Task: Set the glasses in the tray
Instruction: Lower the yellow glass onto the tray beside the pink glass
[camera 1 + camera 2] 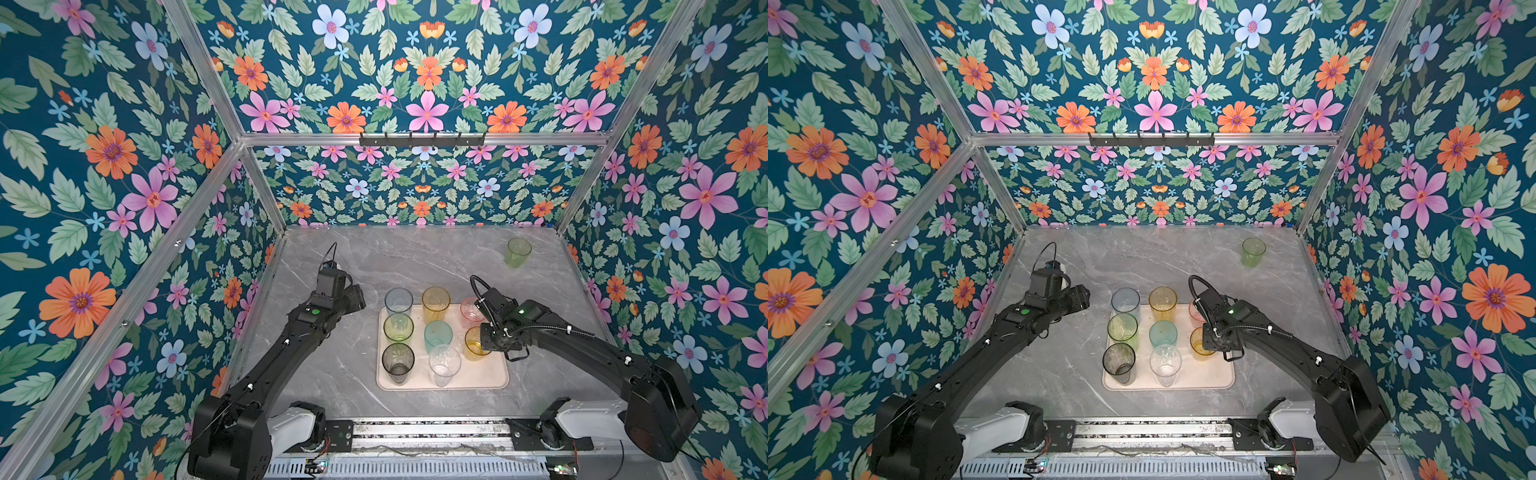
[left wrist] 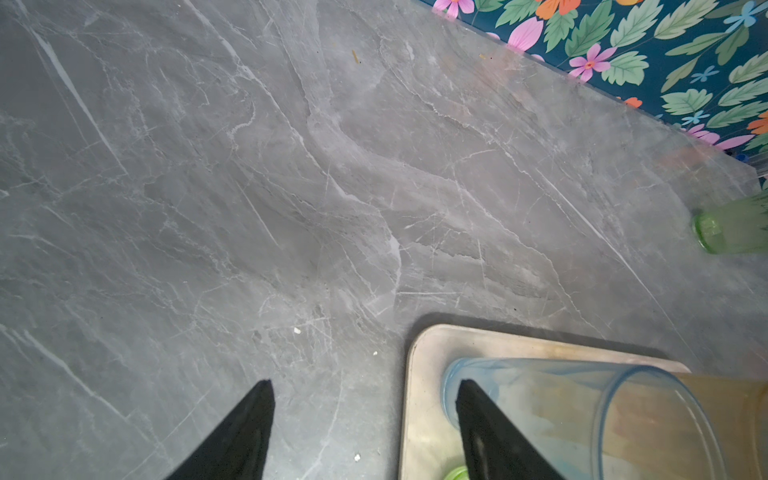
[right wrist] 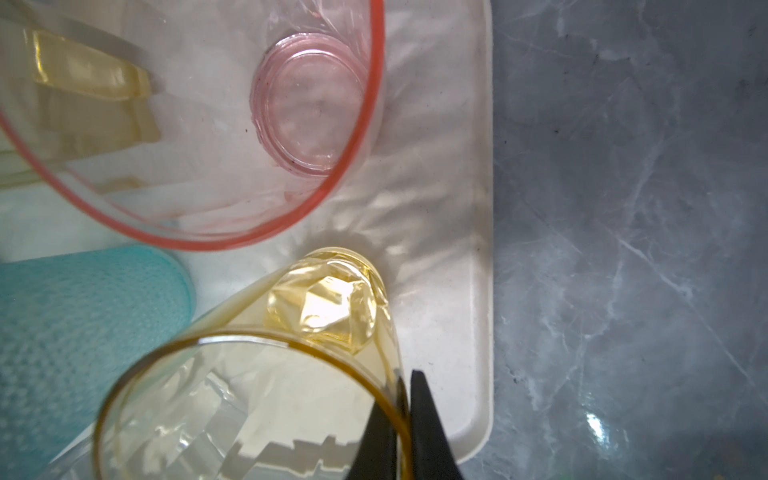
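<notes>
The cream tray (image 1: pixel 490 374) lies mid-table and holds several upright glasses, among them blue-grey (image 1: pixel 398 300), teal (image 1: pixel 437 334), pink (image 3: pixel 307 104) and a short amber glass (image 1: pixel 473 345) at its right side. My right gripper (image 3: pixel 405 399) is shut on that amber glass's rim (image 3: pixel 249 345), one finger inside and one outside. A green glass (image 1: pixel 518 251) stands alone on the table at the far right corner. My left gripper (image 2: pixel 365 384) hangs open and empty above the table, just left of the tray's far left corner (image 2: pixel 419 345), beside the blue-grey glass (image 2: pixel 540 399).
Grey marble tabletop (image 1: pixel 340 257) boxed in by floral walls with aluminium posts. A black hook rail (image 1: pixel 422 139) runs along the back wall. Bare table lies behind the tray and to its left.
</notes>
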Controlling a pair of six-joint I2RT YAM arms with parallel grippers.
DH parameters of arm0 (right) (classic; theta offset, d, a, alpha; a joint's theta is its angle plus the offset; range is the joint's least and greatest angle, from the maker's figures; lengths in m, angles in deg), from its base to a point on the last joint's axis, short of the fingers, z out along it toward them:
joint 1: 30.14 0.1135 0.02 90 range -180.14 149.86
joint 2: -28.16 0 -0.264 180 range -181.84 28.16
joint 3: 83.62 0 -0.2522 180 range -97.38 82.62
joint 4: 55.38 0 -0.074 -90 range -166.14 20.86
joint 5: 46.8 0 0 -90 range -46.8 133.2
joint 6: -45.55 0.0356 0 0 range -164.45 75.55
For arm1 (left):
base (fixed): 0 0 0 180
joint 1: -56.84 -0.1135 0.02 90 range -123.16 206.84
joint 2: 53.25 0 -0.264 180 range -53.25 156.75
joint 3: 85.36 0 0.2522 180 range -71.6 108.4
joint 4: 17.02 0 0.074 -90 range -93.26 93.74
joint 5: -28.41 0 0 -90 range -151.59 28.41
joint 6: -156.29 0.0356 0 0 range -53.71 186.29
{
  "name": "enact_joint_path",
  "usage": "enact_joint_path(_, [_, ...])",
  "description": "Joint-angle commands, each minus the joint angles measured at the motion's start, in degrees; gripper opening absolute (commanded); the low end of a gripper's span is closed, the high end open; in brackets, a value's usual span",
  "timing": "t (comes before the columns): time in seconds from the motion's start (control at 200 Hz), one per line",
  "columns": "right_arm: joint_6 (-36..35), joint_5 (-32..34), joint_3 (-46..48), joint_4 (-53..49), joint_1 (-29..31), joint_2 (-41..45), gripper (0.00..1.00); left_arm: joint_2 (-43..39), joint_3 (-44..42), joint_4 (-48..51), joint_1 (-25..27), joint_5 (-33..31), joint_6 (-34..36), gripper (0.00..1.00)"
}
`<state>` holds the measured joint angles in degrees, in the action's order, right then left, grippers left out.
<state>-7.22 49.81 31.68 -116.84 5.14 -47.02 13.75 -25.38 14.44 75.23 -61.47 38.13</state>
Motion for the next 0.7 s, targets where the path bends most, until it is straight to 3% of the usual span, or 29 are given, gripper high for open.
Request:
enact_joint_path(0.0, [1.1,1.0,-0.5,0.1,0.0,-0.5,0.0,0.3,1.0,-0.2,0.0,-0.1,0.4,0.72])
enact_joint_path(0.5, [1.0,2.0,-0.7,0.4,0.0,-2.2,0.07,-0.4,0.9,0.3,0.0,-0.6,0.6,0.72])
enact_joint_path(0.695, [0.6,1.1,-1.0,0.3,0.0,-2.3,0.18,-0.6,0.9,0.6,0.0,-0.8,0.6,0.72])
